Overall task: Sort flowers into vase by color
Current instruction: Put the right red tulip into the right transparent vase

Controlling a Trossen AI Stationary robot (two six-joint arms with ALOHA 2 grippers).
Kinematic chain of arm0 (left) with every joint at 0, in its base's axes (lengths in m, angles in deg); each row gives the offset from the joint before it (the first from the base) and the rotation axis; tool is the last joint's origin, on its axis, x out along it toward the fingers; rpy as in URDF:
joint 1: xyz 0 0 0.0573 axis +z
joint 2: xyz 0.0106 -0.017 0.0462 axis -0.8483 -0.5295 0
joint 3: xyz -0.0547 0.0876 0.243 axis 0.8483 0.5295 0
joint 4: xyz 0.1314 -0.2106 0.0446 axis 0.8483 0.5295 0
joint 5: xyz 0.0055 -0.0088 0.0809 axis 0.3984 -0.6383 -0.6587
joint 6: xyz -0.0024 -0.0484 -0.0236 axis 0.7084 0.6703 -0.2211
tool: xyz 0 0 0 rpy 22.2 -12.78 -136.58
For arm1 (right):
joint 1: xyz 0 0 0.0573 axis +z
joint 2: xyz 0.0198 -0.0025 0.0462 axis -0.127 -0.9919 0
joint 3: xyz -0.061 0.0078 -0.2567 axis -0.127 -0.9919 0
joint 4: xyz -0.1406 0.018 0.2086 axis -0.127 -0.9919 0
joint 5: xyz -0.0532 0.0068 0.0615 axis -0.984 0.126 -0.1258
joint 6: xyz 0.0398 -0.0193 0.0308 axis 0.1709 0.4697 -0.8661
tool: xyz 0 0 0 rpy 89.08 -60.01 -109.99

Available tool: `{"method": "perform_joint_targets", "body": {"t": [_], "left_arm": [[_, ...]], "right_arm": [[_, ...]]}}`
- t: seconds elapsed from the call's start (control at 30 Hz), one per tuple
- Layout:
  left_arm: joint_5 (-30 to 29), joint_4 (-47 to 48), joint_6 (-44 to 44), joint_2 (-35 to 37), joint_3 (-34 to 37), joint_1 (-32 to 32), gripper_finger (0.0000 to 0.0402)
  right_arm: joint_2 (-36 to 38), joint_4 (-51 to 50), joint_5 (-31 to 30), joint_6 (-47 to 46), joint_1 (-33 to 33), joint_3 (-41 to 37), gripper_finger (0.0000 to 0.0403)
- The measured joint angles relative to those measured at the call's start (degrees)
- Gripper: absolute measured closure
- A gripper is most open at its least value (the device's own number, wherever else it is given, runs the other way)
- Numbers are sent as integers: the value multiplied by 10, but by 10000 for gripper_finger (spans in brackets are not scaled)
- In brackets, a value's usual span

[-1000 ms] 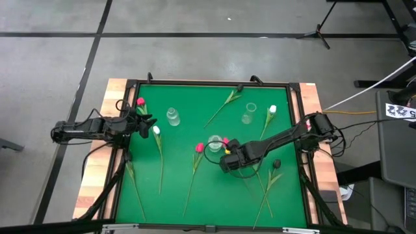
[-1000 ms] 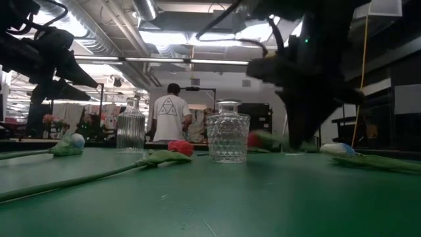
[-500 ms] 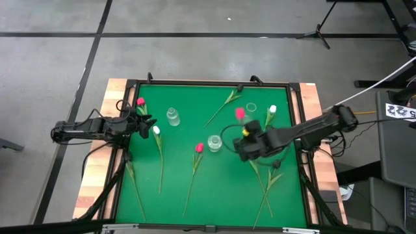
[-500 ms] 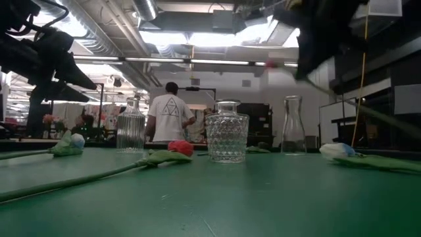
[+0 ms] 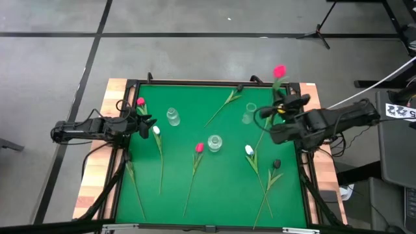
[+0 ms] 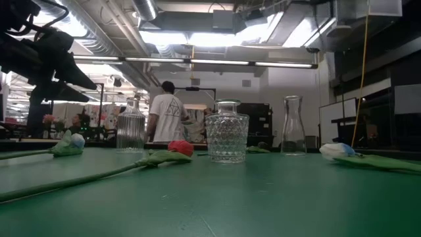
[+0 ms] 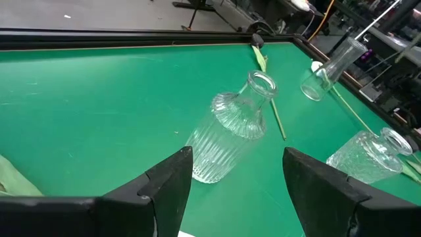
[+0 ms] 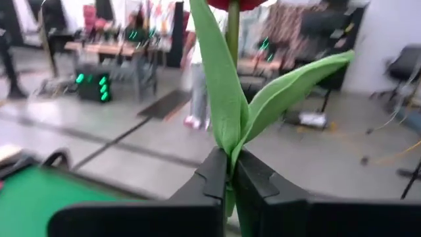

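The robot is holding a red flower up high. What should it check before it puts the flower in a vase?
1. Grip: right gripper shut on the red tulip stem: ok.
2. Stem upright in the gripper, wrist view: ok.
3. Tall vase standing, mouth free: ok.
4. Stem end lined up over a vase: not ok; the flower is near the table's far right corner.
5. Left gripper waits at the left edge, clear: ok.
6. Which vase takes red: cannot tell.

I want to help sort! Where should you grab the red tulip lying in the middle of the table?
Grip the red tulip on its thin stem just below the head, coming straight down from above. It lies flat on the green mat, clear of the faceted glass vase.
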Motion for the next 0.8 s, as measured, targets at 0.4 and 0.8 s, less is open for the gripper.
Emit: {"method": "perform_joint_targets", "body": {"t": [0.4, 0.8], "left_arm": [[-2, 1, 0, 0, 0, 0, 171], [-2, 1, 0, 0, 0, 0, 171]], "right_arm": [[4, 33, -9, 50, 0, 0, 384], [11, 578, 347, 768, -58, 0, 384]]}}
